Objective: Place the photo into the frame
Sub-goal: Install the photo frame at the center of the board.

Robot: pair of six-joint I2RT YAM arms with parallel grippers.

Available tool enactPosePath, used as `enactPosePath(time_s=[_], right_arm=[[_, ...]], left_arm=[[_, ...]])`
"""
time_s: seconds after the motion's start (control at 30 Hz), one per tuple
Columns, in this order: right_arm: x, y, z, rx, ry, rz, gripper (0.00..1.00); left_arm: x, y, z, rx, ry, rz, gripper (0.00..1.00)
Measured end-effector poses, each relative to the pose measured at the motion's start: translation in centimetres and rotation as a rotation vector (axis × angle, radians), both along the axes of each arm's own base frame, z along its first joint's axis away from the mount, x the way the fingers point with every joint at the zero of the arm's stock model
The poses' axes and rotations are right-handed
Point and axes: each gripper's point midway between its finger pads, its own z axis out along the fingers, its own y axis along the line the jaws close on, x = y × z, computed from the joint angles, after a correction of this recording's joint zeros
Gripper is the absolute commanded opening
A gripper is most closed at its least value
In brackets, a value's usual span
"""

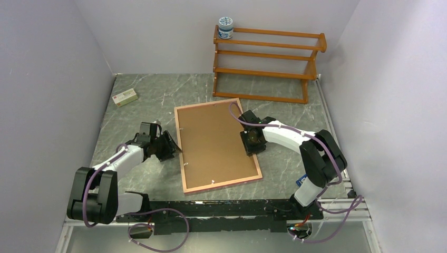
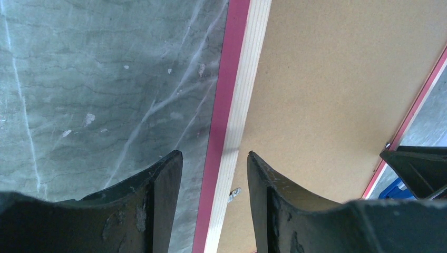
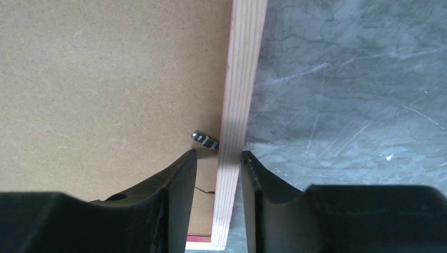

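The frame (image 1: 223, 185) lies back-up in the middle of the tabletop, a brown fibreboard panel (image 1: 216, 142) filling its opening. I cannot tell whether the photo sits under that panel: no view shows any print.

From above, my left gripper (image 1: 171, 147) is at the frame's left side and my right gripper (image 1: 252, 143) at its right side, but both are too small and dark there to judge the gaps. The wrist cameras do show them. My left gripper (image 2: 213, 155) stands fairly wide, straddling the pale wood rim and its pink side (image 2: 248, 79) with clear space either way and holding nothing. A small metal clip (image 2: 234, 194) shows between the fingers. My right gripper (image 3: 219, 154) is narrower. The rim (image 3: 242, 79) runs between its fingers, the outer finger looks just against the wood, and the inner one stands off beside another clip (image 3: 204, 139). How high the tips are over the frame I cannot tell.

Only the overhead view shows the wooden rack (image 1: 263, 68) at the far edge with a jar (image 1: 225, 27) on top, and a small box (image 1: 125, 97) near the far left corner.
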Motion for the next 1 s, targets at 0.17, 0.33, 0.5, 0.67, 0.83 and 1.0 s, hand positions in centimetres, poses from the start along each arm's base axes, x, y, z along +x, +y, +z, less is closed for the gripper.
enactPosePath(time_s=[0.17, 0.33, 0.5, 0.67, 0.83, 1.0], right_arm=[[0.21, -0.45, 0.01, -0.024, -0.013, -0.004, 0.35], [0.56, -0.73, 0.01, -0.053, -0.038, -0.018, 0.38], [0.65, -0.85, -0.01, -0.073, -0.052, -0.016, 0.40], [0.70, -0.79, -0.01, -0.073, -0.055, -0.003, 0.24], [0.73, -0.84, -0.04, -0.082, -0.063, 0.014, 0.07], [0.74, -0.81, 0.02, -0.074, -0.072, 0.015, 0.07]], left_arm=[[-0.13, 0.02, -0.13, 0.001, 0.004, 0.000, 0.54], [-0.22, 0.01, -0.46, 0.001, 0.016, -0.001, 0.53], [-0.26, -0.02, -0.66, 0.001, 0.023, -0.002, 0.53], [-0.16, -0.11, -0.69, -0.003, 0.021, -0.006, 0.53], [0.07, -0.44, -0.74, -0.019, 0.016, -0.015, 0.53], [0.15, -0.50, -0.68, -0.023, 0.012, -0.017, 0.52]])
